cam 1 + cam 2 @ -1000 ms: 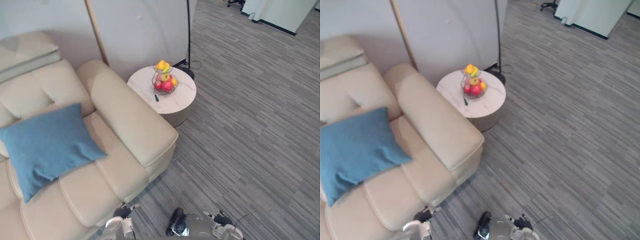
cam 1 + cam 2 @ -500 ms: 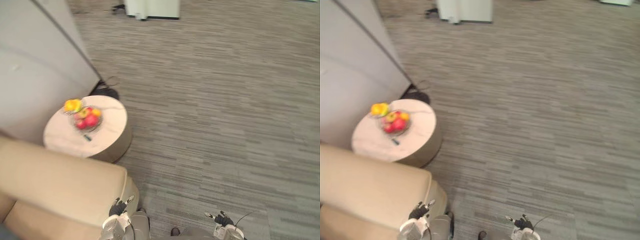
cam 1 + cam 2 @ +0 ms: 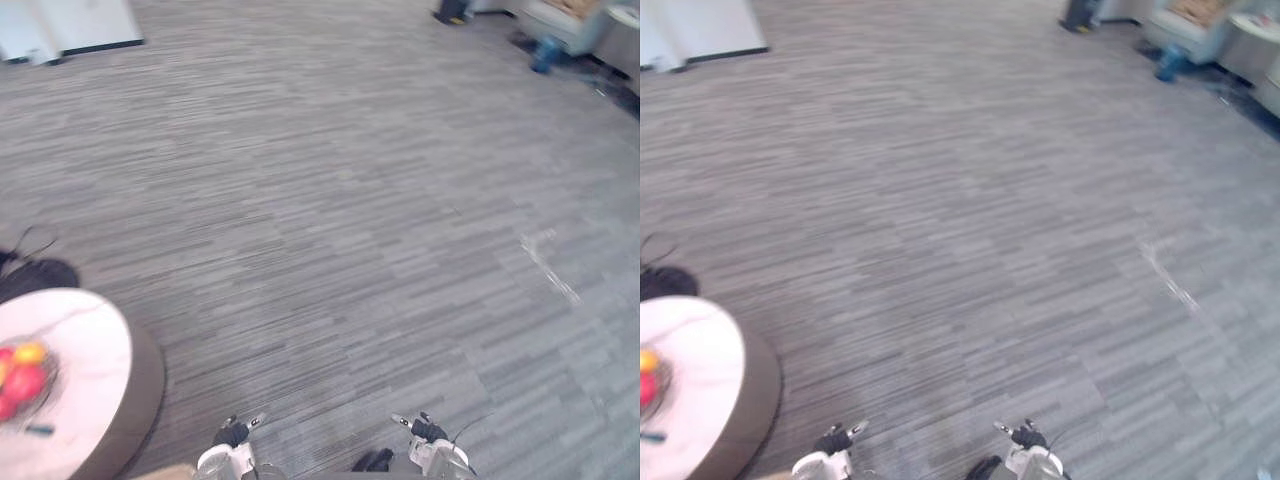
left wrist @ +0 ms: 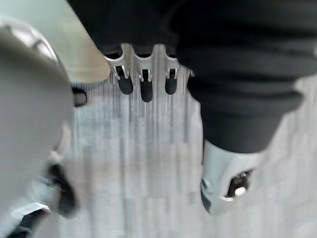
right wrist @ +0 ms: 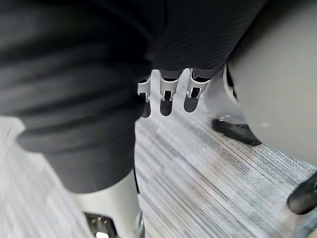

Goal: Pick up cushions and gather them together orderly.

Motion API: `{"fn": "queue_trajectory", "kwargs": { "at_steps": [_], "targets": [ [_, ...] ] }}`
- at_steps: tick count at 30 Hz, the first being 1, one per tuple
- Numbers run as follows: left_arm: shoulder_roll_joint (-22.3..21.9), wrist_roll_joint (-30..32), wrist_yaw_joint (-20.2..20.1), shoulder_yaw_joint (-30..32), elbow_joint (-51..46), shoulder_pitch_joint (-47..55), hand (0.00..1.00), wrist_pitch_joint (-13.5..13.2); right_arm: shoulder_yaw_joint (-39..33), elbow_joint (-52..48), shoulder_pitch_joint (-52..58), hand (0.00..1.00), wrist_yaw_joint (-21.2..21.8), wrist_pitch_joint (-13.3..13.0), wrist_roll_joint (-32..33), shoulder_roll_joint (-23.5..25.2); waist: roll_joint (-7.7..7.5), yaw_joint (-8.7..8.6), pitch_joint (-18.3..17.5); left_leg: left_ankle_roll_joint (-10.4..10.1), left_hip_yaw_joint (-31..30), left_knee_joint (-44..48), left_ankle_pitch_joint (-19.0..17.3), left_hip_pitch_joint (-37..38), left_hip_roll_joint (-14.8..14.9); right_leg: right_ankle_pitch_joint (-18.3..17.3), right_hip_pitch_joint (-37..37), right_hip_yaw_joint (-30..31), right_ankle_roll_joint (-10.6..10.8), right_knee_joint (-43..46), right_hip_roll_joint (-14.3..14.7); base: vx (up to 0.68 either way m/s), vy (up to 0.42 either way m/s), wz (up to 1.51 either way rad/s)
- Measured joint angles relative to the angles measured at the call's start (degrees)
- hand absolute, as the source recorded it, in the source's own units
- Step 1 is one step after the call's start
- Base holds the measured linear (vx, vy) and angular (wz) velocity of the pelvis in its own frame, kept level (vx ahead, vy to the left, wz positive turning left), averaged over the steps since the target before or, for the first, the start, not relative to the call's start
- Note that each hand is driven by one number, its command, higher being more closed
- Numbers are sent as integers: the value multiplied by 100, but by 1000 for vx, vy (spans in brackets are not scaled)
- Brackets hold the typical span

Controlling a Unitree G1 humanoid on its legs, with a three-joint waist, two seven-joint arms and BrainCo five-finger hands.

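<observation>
While the cushions are what this job is all about, I cannot tell where they lie or what they look like at this instant, so colour and shape go unreported. My call on handling: cushions should be soft, light and squashy, nothing fragile, and likely to sag and fold if pinched by one corner. Better to take one by two opposite edges, a hand either side, or to scoop under the middle, so it travels flat and stacks neatly.

Now to the hands, and both are free! Left hand (image 3: 232, 436) sits at seven o'clock of the head view, low by the edge, its fingers (image 4: 143, 87) hanging straight and relaxed, thumb apart, nothing between them. Right hand (image 3: 426, 431) at five o'clock, same story: fingers (image 5: 167, 96) loose and straight, holding nothing.

Moving outward, a round table (image 3: 95, 335) with a pale marbled top pokes in at eight o'clock, well left of the left hand, carrying a fruit bowl (image 3: 20, 385) with red and yellow fruit. Grey striped carpet (image 3: 340, 200) runs out across the middle. Far off, a white cabinet (image 3: 60, 25) at eleven o'clock and a blue object (image 3: 546, 52) at one o'clock, too small to name. I judge the gathering not yet begun, and finding a cushion comes first
</observation>
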Motion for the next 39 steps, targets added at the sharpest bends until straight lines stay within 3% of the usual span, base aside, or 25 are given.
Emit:
{"fn": "queue_trajectory", "kwargs": {
  "at_steps": [2,3,4,5,7,9,11,13,15,16,17,18,20,21,24,25,26,27,28,29,32,33,34,36,39],
  "targets": [
    [-132,0,0,36,-35,-110,0,-7,-201,18,110,0,-21,30,49,-147,161,-38,86,-69,-277,1230,54,-363,359,-123,199,198,-24,-198,249,203,-232,-52],
    [-154,-10,-10,101,-108,-145,0,-18,-196,4,210,0,-31,28,80,-156,128,-33,193,151,-672,2443,155,-775,645,-230,426,260,-57,-291,393,172,-217,-50],
    [-164,-28,-7,176,-192,-139,0,-25,-197,4,272,0,-45,27,211,-135,130,-9,250,207,-1049,3166,19,-1066,703,-320,577,347,-77,-304,477,150,-155,-61],
    [-147,-51,-2,204,-278,-122,0,-47,-191,4,309,0,-83,31,309,-79,97,14,309,78,-1444,3656,-261,-1423,561,-499,725,517,-152,-322,563,171,-100,-78],
    [-145,-79,0,194,-410,-112,0,-54,-228,-11,291,0,-126,28,446,-40,23,36,362,-52,-1717,3318,-469,-2007,223,-570,888,757,-124,-406,642,194,-80,-88],
    [-154,-73,2,208,-552,-85,0,-65,-254,-59,290,0,-140,30,450,6,-16,114,390,-34,-1845,2291,-451,-2345,-163,-650,992,1146,-47,-492,713,268,-5,-95],
    [-239,-64,5,275,-664,-11,0,-65,-253,-209,304,0,-157,32,450,-2,19,314,361,-33,-2165,1033,-129,-2479,-443,-725,1045,1610,93,-558,829,278,66,-136],
    [-285,-68,2,453,-761,103,0,-71,-260,-249,276,0,-159,34,446,108,-12,411,187,206,-2450,933,494,-2441,-575,-828,1092,2202,312,-559,896,432,149,-151],
    [-137,9,0,488,-736,123,0,-31,-179,-448,448,0,-165,34,438,286,-368,401,-14,264,-2024,840,123,-2192,-692,-930,1046,2543,546,-288,634,516,91,-108],
    [-114,63,7,482,-708,83,0,-25,-100,-474,484,0,-152,31,424,296,-450,446,-2,267,-1734,840,-73,-1915,-729,-918,721,2836,696,672,412,498,104,-105],
    [-77,151,3,385,-657,58,0,-4,-68,-496,480,0,-146,34,398,313,-447,433,19,289,-1575,844,-243,-1642,-748,-639,278,2991,1090,1879,216,573,156,-90],
    [-35,202,5,233,-629,7,0,49,-71,-690,486,0,-119,41,392,325,-404,296,107,316,-1483,815,-439,-1194,-745,-380,-165,3032,1271,3127,-10,449,129,-40],
    [-42,213,7,71,-614,-18,0,78,-74,-671,504,0,-113,23,387,286,-332,150,138,321,-1416,578,-507,-696,-713,-446,-410,2768,1137,3564,-172,427,58,-9],
    [-75,213,2,-18,-610,-40,0,72,-101,-668,476,0,-103,24,387,266,-302,146,141,312,-1308,242,-502,-347,-658,-567,-537,2469,915,3330,-203,402,25,-15],
    [-140,217,7,-200,-487,-110,0,73,-204,-618,315,0,-75,17,393,217,-180,2,128,233,-1168,-371,-456,206,-418,-526,-1017,1974,604,1746,60,481,-68,-25],
    [-123,225,3,-266,-438,-114,0,72,-204,-593,281,0,-69,13,394,191,-155,-63,142,233,-1173,-406,-456,254,-359,-339,-1120,1998,529,1233,188,471,-154,-13],
    [-69,230,-1,-336,-362,-103,0,75,-218,-476,292,0,-71,11,394,157,-187,-86,125,232,-1206,-414,-456,360,-412,292,-1144,2158,387,241,439,536,-191,-12],
    [-1,256,-4,-315,-330,-122,0,75,-310,-303,325,0,-71,22,391,148,-303,-89,107,216,-1315,-314,-466,447,-469,1014,-1114,2389,-30,-184,558,668,-250,-17],
    [-80,326,8,-280,-242,-134,0,90,-453,-191,299,0,-63,38,420,42,-96,-103,138,116,-1477,-57,-452,496,-305,855,-1011,2365,1,13,640,688,-278,-25],
    [-186,342,2,-195,-251,-106,0,77,-594,-184,305,0,-79,43,394,-9,16,-106,136,-208,-1655,707,-206,270,-198,581,-831,2398,-30,-5,722,546,-247,-35],
    [-390,341,4,175,-349,-146,0,79,-567,-313,373,0,-126,53,424,-47,251,-91,205,-243,-2006,3429,758,-807,185,263,-78,2540,-142,-403,1068,475,-178,-38],
    [-393,342,3,192,-408,-145,0,78,-533,-353,376,0,-126,58,429,-11,268,-60,230,-169,-1999,3814,637,-968,203,205,125,2608,-163,-508,1128,612,-144,-58],
    [-373,343,-7,125,-561,-140,0,66,-503,-383,388,0,-128,76,439,2,192,2,272,-66,-1922,4312,298,-1332,115,71,548,2776,-199,-713,1158,579,-100,-65],
    [-313,381,-7,-79,-729,-125,0,46,-495,-304,327,0,-160,96,444,-10,109,27,290,63,-1633,4164,-57,-1864,-36,22,1026,3019,-201,-1077,1159,496,-53,-87],
    [-299,439,0,-264,-812,-139,0,-3,-665,-212,79,0,-214,94,449,-13,101,150,285,107,-1504,1930,-138,-2398,-414,-53,1504,3554,-51,-1581,1115,383,34,-88]
  ]
}}
